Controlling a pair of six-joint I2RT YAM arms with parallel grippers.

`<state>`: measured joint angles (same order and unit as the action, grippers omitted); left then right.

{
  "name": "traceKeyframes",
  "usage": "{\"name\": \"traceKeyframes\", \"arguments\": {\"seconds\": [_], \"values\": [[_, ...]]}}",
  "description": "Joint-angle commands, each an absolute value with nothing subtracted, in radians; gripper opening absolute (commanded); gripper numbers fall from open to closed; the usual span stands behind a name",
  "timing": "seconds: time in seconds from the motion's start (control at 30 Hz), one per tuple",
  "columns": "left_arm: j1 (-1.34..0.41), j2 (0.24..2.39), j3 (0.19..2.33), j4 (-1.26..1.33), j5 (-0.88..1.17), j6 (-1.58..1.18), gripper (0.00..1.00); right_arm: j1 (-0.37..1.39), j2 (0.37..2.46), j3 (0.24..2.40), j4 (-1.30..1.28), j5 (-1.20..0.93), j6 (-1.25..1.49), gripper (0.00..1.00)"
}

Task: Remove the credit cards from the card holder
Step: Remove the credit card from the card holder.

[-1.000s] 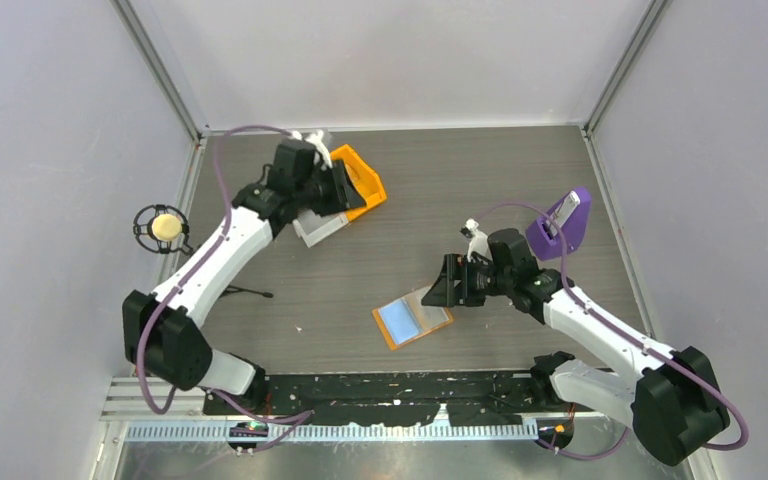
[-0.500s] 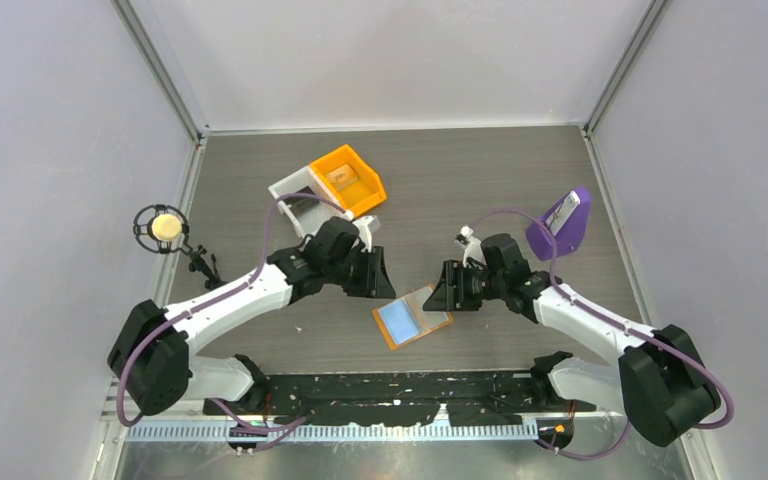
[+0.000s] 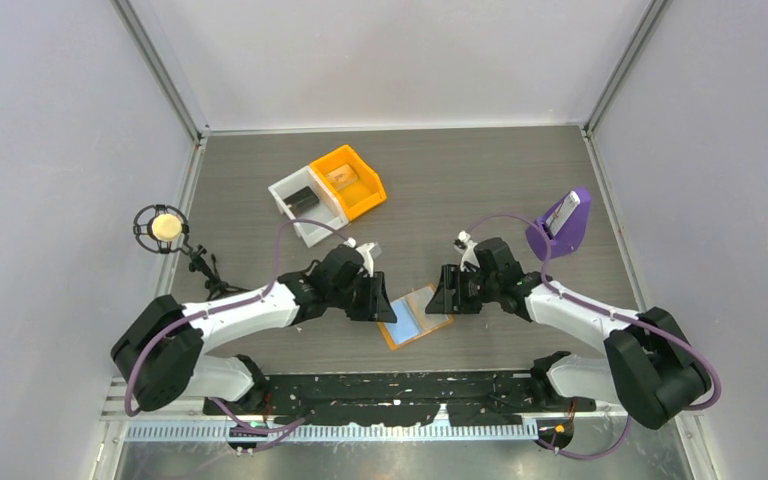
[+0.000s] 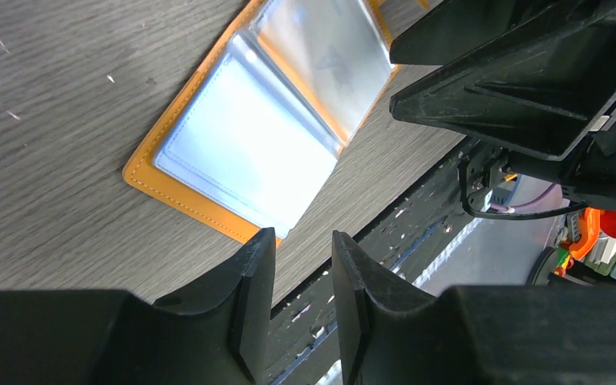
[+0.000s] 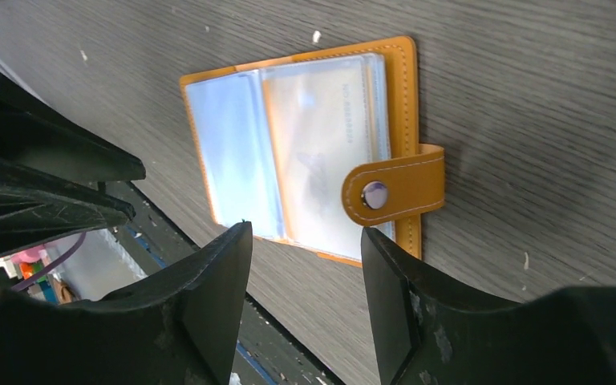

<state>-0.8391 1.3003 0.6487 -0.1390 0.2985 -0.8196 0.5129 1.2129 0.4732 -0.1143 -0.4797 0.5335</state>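
Note:
The orange card holder [image 3: 415, 318] lies open and flat on the table, its clear bluish pockets facing up. In the right wrist view a pale credit card [image 5: 321, 144] shows through the pocket beside the snap strap [image 5: 393, 191]. My left gripper [image 3: 384, 306] hovers at the holder's left edge. Its fingers [image 4: 258, 273] stand a narrow gap apart with nothing between them, just off the holder's corner [image 4: 241, 228]. My right gripper [image 3: 442, 296] hangs over the holder's right edge, open and empty, its fingertips [image 5: 233, 249] straddling the holder's near edge [image 5: 305, 160].
An orange bin [image 3: 348, 180] and a white bin [image 3: 298, 205] holding a dark item stand at the back left. A purple wedge stand [image 3: 560, 225] sits at the right. A round yellow-centred device [image 3: 165, 227] stands at the left wall. The black base rail [image 3: 390, 395] runs along the near edge.
My left arm swung from the bins at the back down to the card holder's left side. My right gripper sank slightly and its jaws narrowed.

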Motion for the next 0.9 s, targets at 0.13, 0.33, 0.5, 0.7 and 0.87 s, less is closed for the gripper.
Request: {"name": "traceKeyframes", "arguments": {"seconds": [0.13,0.33,0.5,0.7,0.87], "values": [[-0.869,1.351,0.59,-0.05,0.253,-0.866,0.33,0.547,1.263,0.471,-0.054,-0.398,0.522,0.59],[-0.874,1.363,0.548,-0.05,0.238,-0.87,0.33,0.582,1.275,0.459,-0.044,-0.381,0.536,0.59],[-0.878,1.381,0.52,-0.009,0.231,-0.87,0.32,0.597,1.266,0.437,-0.006,-0.429,0.582,0.59],[-0.879,1.395,0.518,0.018,0.245,-0.865,0.32,0.605,1.239,0.412,0.1,-0.493,0.664,0.59],[-0.879,1.386,0.526,0.037,0.259,-0.862,0.32,0.61,1.191,0.392,0.161,-0.558,0.727,0.58]]}}
